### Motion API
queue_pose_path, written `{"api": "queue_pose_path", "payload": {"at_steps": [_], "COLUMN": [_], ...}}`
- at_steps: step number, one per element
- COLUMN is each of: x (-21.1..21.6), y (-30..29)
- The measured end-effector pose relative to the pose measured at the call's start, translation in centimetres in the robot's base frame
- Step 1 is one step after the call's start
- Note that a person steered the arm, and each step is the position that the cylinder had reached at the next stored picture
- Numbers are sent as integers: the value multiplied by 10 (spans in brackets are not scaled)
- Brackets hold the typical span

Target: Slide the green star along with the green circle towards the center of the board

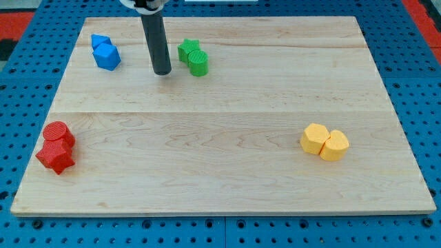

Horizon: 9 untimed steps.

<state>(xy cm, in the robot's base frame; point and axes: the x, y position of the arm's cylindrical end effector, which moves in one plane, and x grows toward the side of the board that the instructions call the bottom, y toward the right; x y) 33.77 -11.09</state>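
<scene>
Two green blocks sit just to the view's right of my tip [162, 71], near it but apart as far as I can tell: the green star [187, 49] slightly toward the view's top, and the green circle [199, 64] touching it on its lower right. My rod has no jaws to spread or close; it is a plain dark post resting on the board [227, 165], pinching nothing. Both greens look like small, stiff, light pieces that should slide easily on smooth wood, so I judge they will skate or spin if struck off-centre, and the pair may split. There is nothing to take hold of; I would push from their far upper side, against the star, so the force runs through both toward the centre. Farther out, two blue blocks [105, 53] lie to the tip's left, two red blocks [56, 146] well below-left, two yellow blocks [324, 142] far right.
</scene>
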Motion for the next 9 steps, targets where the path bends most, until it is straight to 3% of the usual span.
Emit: {"api": "queue_pose_path", "payload": {"at_steps": [3, 8, 9], "x": [-86, -64, -42], "y": [-15, 48, 48]}}
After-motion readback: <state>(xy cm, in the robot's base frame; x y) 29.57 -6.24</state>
